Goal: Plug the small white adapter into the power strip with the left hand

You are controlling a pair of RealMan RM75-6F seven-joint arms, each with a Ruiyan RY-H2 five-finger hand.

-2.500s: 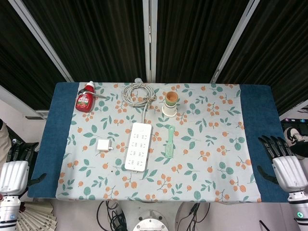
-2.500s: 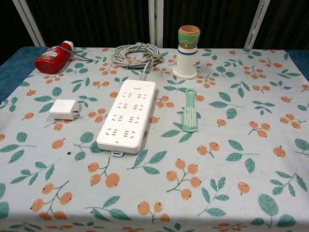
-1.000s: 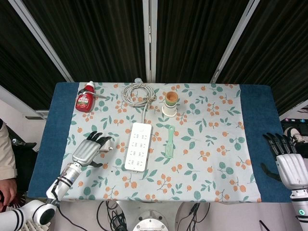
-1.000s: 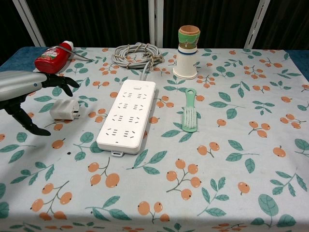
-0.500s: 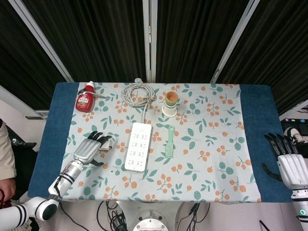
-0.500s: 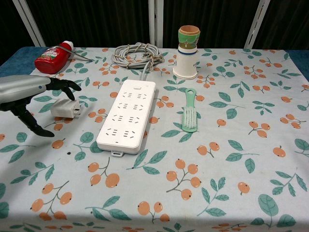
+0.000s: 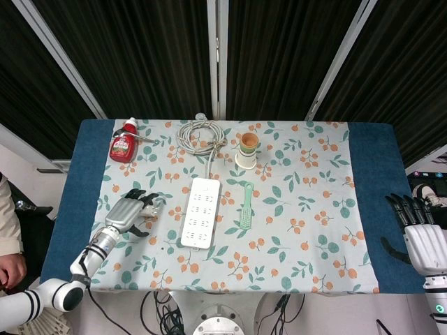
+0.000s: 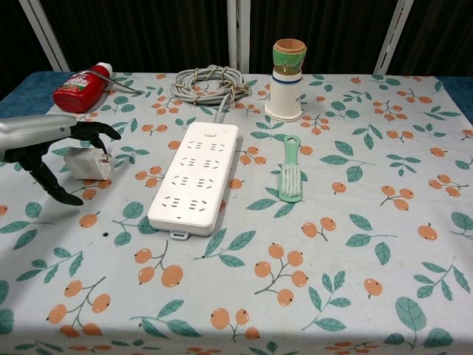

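Observation:
The small white adapter (image 8: 84,164) lies tilted on the floral cloth, left of the long white power strip (image 8: 194,177) (image 7: 201,213). My left hand (image 8: 52,140) (image 7: 128,213) hovers over it. Its dark fingertips (image 8: 100,134) curl down onto the adapter's top edge, while the thumb stretches out apart, below and to the left. In the head view the fingers hide most of the adapter. The strip's sockets show nothing plugged in. My right hand (image 7: 422,241) hangs off the table's right edge with its fingers spread and nothing in it.
A red ketchup bottle (image 8: 77,89) lies at the back left. The strip's coiled grey cable (image 8: 211,83) sits behind the strip. A stack of cups (image 8: 287,70) stands at the back centre, and a green brush (image 8: 290,168) lies right of the strip.
My left hand came in from the table's left side and reached over the adapter. In the last half second its fingers curled onto it, and the adapter slid slightly left and tilted.

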